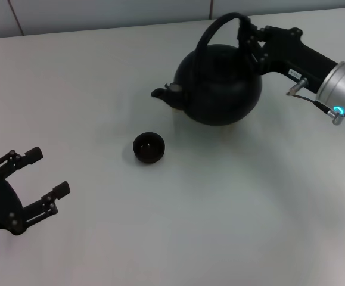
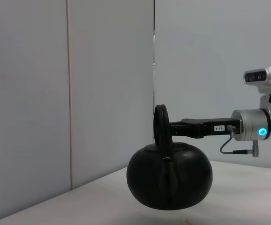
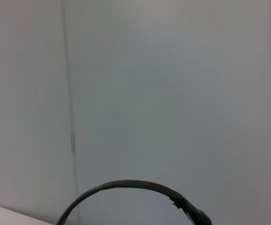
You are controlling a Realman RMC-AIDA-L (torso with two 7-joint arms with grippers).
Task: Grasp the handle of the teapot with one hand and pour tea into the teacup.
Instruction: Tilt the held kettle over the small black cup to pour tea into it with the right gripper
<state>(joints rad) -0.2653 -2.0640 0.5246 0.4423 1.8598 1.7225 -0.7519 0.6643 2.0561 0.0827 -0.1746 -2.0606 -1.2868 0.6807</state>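
Matte-black, the teapot (image 1: 220,83) hangs just clear of the table (image 1: 220,226), its spout (image 1: 160,93) aimed left, short of the teacup (image 1: 148,147) nearer the robot. The right gripper (image 1: 248,37) is clamped on the handle (image 1: 217,27). The left gripper (image 1: 38,179) idles, fingers apart.

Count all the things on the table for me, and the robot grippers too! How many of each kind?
Teapot: 1, black, held by its handle
Teacup: 1, small and dark
Grippers: 2, the right gripper on the handle, the left gripper open, off to the side
Total: 4
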